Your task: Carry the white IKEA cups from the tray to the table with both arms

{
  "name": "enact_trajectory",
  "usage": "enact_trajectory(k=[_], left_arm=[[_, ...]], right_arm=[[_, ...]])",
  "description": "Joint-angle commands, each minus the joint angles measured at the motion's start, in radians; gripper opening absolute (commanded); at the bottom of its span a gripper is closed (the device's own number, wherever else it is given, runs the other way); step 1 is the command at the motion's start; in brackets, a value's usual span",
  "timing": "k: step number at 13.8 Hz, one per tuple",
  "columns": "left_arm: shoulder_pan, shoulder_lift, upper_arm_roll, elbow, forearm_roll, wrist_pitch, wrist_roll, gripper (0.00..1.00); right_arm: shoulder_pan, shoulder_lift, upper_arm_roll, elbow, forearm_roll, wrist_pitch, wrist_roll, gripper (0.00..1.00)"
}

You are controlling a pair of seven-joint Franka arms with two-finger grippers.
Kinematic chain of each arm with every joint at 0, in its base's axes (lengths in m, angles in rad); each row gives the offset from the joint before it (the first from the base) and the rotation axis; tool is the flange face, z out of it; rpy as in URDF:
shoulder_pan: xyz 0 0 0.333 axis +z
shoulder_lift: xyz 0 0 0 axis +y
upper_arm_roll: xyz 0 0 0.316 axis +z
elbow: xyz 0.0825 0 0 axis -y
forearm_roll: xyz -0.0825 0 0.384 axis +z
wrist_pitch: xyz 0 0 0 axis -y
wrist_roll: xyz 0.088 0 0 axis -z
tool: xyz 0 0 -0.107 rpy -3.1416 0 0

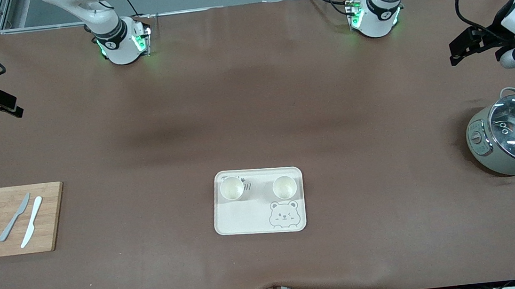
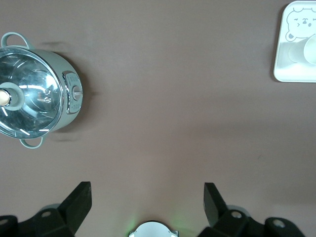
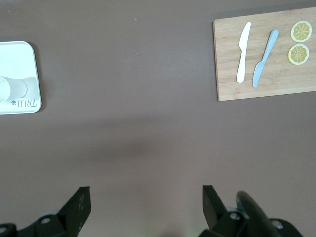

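Two white cups stand upright side by side on the cream bear tray (image 1: 250,220) at the table's middle: one (image 1: 232,188) toward the right arm's end, one (image 1: 285,187) toward the left arm's end. My left gripper (image 1: 454,53) is open and empty, up over the table's left-arm end, far from the cups. Its wrist view (image 2: 148,197) shows bare table between its fingers, and the tray (image 2: 285,69) with a cup (image 2: 302,52) at the frame edge. My right gripper (image 1: 16,106) is open and empty over the right-arm end. Its wrist view (image 3: 146,197) shows the tray (image 3: 22,57) and a cup (image 3: 12,89).
A grey-green pot with a glass lid (image 1: 514,136) sits at the left arm's end, also in the left wrist view (image 2: 34,91). A wooden cutting board (image 1: 52,216) with two knives and two lemon slices lies at the right arm's end, also in the right wrist view (image 3: 227,74).
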Motion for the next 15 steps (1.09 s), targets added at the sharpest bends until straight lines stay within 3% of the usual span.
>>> enact_trajectory(k=[1,5,15], left_arm=[[0.006,0.011,-0.002,0.027,0.01,-0.015,0.014,1.0],[-0.003,0.023,-0.002,0.032,0.011,-0.014,-0.003,1.0],[-0.101,0.17,-0.036,0.066,0.001,0.046,-0.09,1.0]], right_arm=[[0.0,0.008,0.006,0.021,-0.009,-0.007,-0.012,1.0],[-0.004,0.008,0.005,0.021,-0.012,-0.007,-0.01,1.0],[-0.011,0.009,0.002,0.015,-0.012,-0.011,-0.007,1.0]])
